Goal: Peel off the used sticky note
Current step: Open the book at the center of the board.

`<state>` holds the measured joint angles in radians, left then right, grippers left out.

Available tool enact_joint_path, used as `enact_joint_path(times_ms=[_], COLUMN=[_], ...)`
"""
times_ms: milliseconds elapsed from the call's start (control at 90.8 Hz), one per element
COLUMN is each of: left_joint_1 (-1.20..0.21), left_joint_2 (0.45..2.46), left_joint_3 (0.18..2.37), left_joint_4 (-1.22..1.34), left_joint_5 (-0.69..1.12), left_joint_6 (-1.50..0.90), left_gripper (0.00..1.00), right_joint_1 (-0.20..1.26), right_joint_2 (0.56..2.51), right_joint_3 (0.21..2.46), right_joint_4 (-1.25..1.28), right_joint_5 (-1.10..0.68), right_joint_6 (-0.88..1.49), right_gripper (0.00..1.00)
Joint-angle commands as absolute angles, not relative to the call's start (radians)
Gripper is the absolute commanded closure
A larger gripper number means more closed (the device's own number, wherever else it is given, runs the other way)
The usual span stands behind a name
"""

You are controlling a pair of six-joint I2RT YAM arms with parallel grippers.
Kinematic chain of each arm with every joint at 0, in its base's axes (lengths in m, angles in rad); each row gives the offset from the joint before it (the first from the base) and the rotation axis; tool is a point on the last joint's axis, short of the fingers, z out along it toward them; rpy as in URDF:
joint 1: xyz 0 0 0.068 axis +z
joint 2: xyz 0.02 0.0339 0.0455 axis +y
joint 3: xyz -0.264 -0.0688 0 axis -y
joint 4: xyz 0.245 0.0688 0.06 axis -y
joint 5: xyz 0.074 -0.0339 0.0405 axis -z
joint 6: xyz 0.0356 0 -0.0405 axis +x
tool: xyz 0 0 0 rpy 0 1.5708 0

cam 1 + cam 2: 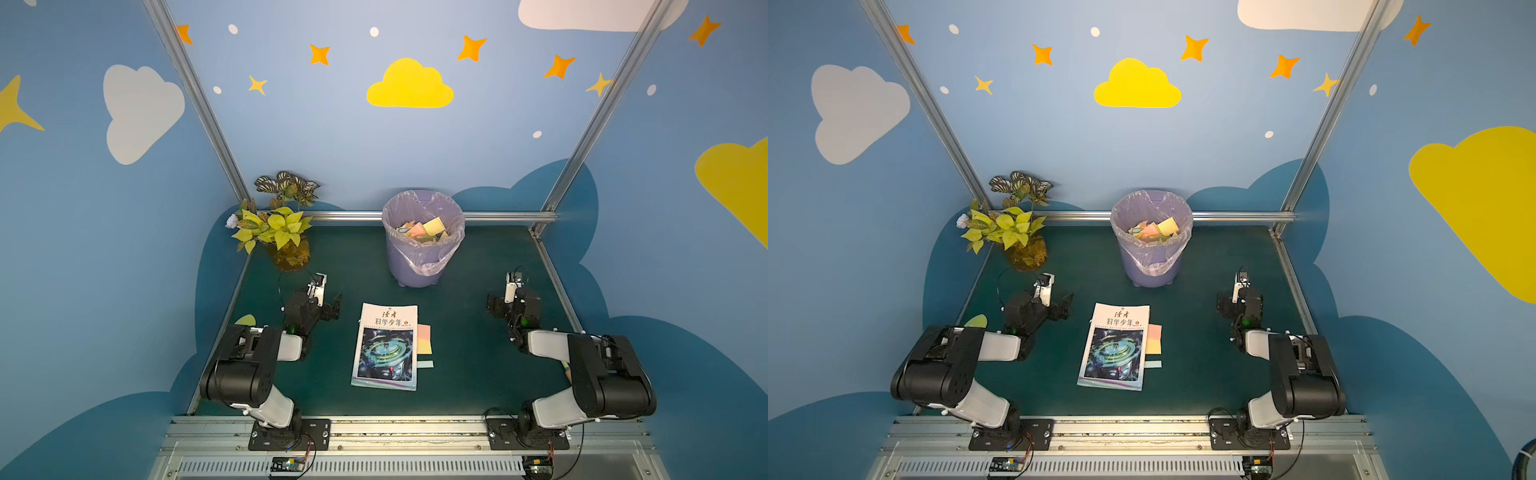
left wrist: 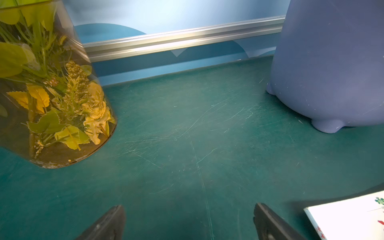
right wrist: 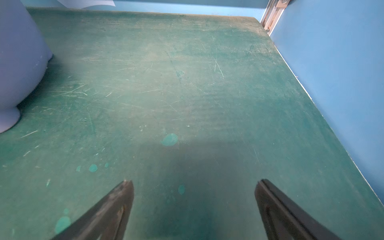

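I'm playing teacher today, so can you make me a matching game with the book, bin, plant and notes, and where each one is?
Things:
1. book
2. bin
3. plant
4. notes

Places:
A. back left corner
B. poking out at the book's right edge
C. lying closed in the middle
D. purple, at the back in the middle

Pairs: 1-C, 2-D, 3-A, 4-B
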<state>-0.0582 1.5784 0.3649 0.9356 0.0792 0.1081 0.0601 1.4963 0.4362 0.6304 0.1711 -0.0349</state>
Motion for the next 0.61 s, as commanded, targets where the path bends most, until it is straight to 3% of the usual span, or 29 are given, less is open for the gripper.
enact_joint_path(times_ms=[0, 518, 595], left_joint_1=[-0.058, -0.055, -0.053], left_joint_2=[1.574, 1.572, 1.555], left_joint_3=[0.367, 0.367, 0.37], left_joint_4=[0.941, 0.94, 0.935], left_joint_5=[0.097, 0.1, 0.116], left_joint_6=[0.116, 0.113, 0.117], left_gripper=[0.0, 0.0, 0.0], right_joint_1=[0.056, 0.044, 0.058], right_joint_2=[1.476, 1.475, 1.454], right_joint_3=[0.459, 0.46, 0.465], right_joint_4=[0.627, 0.626, 0.654], right_joint_5=[0.161, 0.142, 0.234], right_joint_6=[-0.038, -0.035, 0.007], right_gripper=[0.03, 0.02, 0.02])
